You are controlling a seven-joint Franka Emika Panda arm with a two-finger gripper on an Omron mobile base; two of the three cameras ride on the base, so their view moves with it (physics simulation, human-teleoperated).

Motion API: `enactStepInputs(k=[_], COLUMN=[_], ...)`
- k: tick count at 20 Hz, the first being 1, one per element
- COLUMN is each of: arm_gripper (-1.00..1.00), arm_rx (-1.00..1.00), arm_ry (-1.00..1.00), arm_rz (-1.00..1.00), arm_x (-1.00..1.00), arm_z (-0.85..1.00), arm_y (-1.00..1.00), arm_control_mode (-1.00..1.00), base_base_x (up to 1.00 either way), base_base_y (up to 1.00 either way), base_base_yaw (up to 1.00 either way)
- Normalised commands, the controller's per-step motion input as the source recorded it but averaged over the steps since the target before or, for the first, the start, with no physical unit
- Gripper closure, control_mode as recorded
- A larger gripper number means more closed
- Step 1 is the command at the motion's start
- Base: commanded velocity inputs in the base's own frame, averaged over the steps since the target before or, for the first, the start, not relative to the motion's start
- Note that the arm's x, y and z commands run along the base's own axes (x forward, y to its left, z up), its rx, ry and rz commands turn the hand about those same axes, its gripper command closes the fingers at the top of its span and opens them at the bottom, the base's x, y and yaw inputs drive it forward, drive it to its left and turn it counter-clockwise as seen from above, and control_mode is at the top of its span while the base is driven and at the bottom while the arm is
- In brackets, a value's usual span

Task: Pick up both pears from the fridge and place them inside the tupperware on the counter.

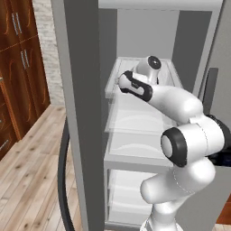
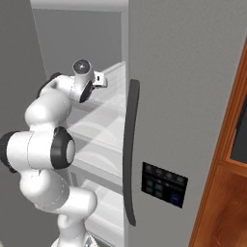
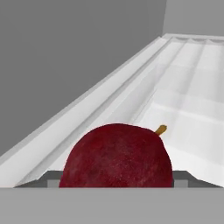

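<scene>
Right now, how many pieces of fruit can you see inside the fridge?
1: a dark red fruit with a short stem, lying on a white shelf close to the fridge's grey side wall. The arm blocks much of that shelf, so more may be hidden.
</scene>
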Motion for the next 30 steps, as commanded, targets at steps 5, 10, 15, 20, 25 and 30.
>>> enactStepInputs(k=[5, 10, 15, 20, 25, 30], arm_gripper=[1.0, 1.0, 1.0, 1.0, 1.0, 1.0], arm_rx=[0.0, 0.0, 0.0, -0.03, -0.06, -0.01], arm_ry=[-0.04, -0.01, 0.03, 0.21, 0.24, 0.16], arm_rz=[-0.01, 0.0, 0.02, 0.03, 0.03, 0.0], arm_x=[-0.97, -1.0, -1.0, -1.0, -1.0, -0.94], arm_z=[-0.02, 0.38, 0.75, 0.36, -0.02, -0.02], arm_y=[-0.29, -0.49, -0.17, 0.06, 0.03, 0.0], arm_control_mode=[-1.0, -1.0, -1.0, -1.0, -1.0, -1.0], base_base_x=[0.0, 0.0, 0.0, 0.0, 0.0, 0.0], base_base_y=[0.0, 0.0, 0.0, 0.0, 0.0, 0.0], base_base_yaw=[0.0, 0.0, 0.0, 0.0, 0.0, 0.0])
